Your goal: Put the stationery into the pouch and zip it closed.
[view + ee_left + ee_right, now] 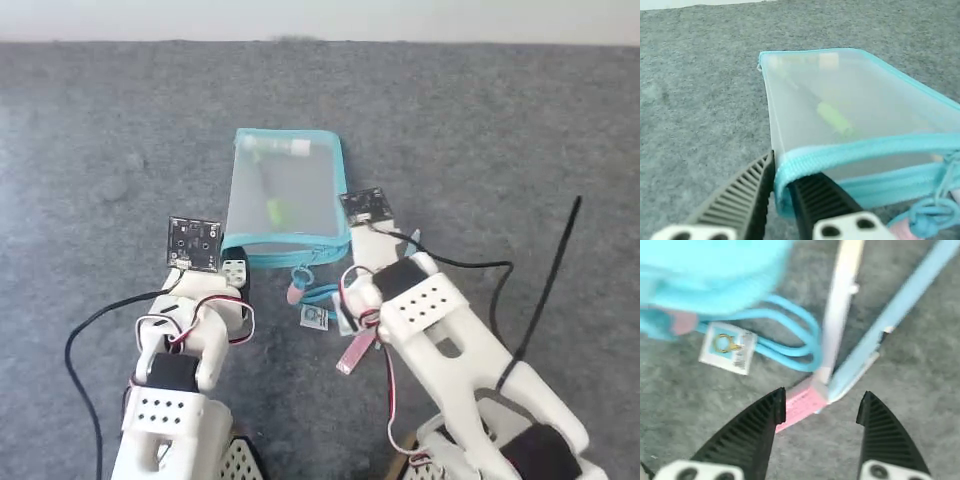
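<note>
Near the zip edge of the pouch (pixel 285 195), one corner clamped by the left gripper (pixel 782 170), the white pen (pixel 841 300) and blue pen (pixel 905 305) point lengthwise away from the right gripper (pixel 823 392), whose spread jaws straddle their near ends.

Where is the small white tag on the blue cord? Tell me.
In the high view the white tag lies on the grey mat just off the near edge of the pouch, between the two arms, close to the open right gripper.
</note>
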